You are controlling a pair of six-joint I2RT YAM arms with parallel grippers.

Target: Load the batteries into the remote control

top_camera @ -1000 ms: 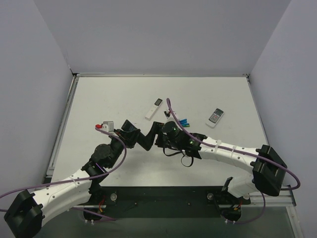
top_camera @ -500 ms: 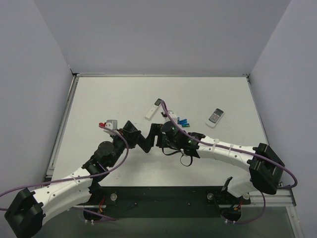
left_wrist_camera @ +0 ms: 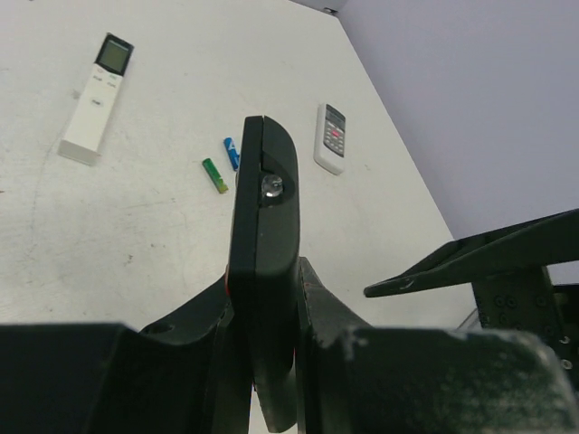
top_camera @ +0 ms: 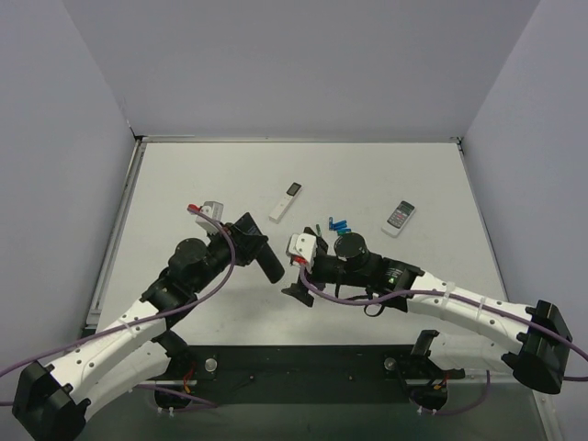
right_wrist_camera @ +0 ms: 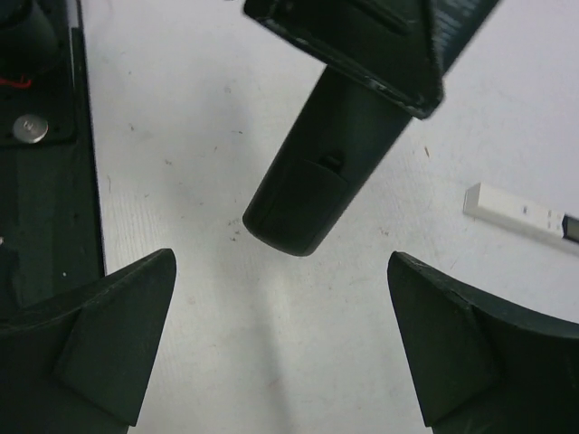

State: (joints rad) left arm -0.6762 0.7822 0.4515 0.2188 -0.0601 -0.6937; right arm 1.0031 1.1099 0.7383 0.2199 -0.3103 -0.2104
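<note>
My left gripper (top_camera: 257, 250) is shut on the long black remote control (top_camera: 270, 265) and holds it above the table. In the left wrist view the remote (left_wrist_camera: 263, 226) stands edge-on between my fingers (left_wrist_camera: 335, 316). My right gripper (top_camera: 295, 272) is open and empty, just right of the remote's free end. In the right wrist view the remote's end (right_wrist_camera: 317, 181) is ahead of the open right gripper (right_wrist_camera: 285, 348), not touching it. One green battery (top_camera: 317, 227) lies on the table beyond both grippers, and it shows in the left wrist view (left_wrist_camera: 214, 174).
Blue cells (top_camera: 340, 224) lie next to the green battery; one shows in the left wrist view (left_wrist_camera: 231, 152). A slim white stick remote (top_camera: 288, 200) lies farther back, also in the right wrist view (right_wrist_camera: 516, 212). A short white remote with a grey keypad (top_camera: 400, 217) lies to the right.
My right gripper has let go of the black remote, opened, and pulled back toward the near edge. My left gripper keeps the remote. The green battery is now uncovered.
</note>
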